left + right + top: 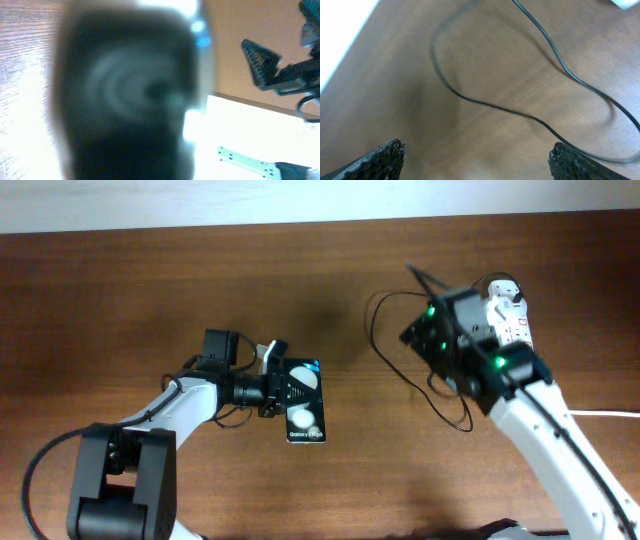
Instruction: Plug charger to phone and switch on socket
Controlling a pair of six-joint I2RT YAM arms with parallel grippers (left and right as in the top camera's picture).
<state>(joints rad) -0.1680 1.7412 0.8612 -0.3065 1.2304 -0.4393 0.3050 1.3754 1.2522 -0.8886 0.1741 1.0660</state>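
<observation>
The phone [304,404] is black with two white round patches and lies over the table's middle in the overhead view. My left gripper [281,392] is shut on its left edge. In the left wrist view the phone [130,100] is a close black blur that hides the fingers. The charger's thin black cable [375,345] loops on the table; it also shows in the right wrist view [520,112]. My right gripper [480,162] is open and empty just above that loop [420,332]. The white socket [514,322] lies at the far right, partly hidden by the right arm.
The socket's thick white cord [605,413] runs off the right edge. The right arm [290,75] shows in the left wrist view. The wooden table [120,300] ends at a pale wall along the top.
</observation>
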